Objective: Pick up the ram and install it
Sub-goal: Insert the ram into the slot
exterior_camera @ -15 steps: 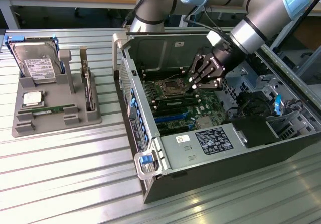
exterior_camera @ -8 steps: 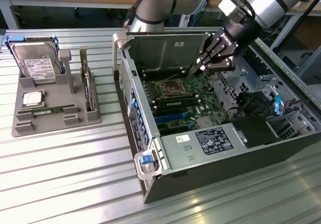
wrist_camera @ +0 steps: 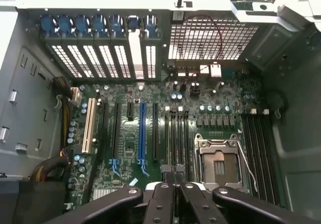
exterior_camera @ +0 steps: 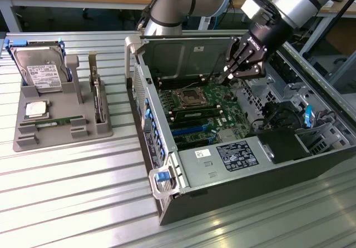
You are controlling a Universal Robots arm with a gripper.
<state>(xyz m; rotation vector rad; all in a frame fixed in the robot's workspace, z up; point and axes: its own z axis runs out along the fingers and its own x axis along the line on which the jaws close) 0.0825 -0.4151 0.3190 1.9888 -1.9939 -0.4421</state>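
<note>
The ram [exterior_camera: 53, 123], a thin green stick, lies flat in a groove near the front of the grey tray [exterior_camera: 25, 139], at the exterior view's left. My gripper [exterior_camera: 225, 79] hangs far from it, inside the open computer case [exterior_camera: 222, 198], a little above the motherboard [exterior_camera: 222, 106] and behind the empty processor socket [exterior_camera: 186, 98]. Its black fingers are shut together with nothing between them. In the wrist view the gripper [wrist_camera: 175, 180] is over the black memory slots [wrist_camera: 175, 133] beside the socket [wrist_camera: 218, 161].
The tray also carries a hard drive [exterior_camera: 39, 70], a square silver chip [exterior_camera: 35, 109] and an upright card [exterior_camera: 97, 98]. Case walls, a drive cage [exterior_camera: 289, 81] and the power supply [exterior_camera: 222, 156] hem in the motherboard. Ribbed aluminium table [exterior_camera: 72, 203] lies around.
</note>
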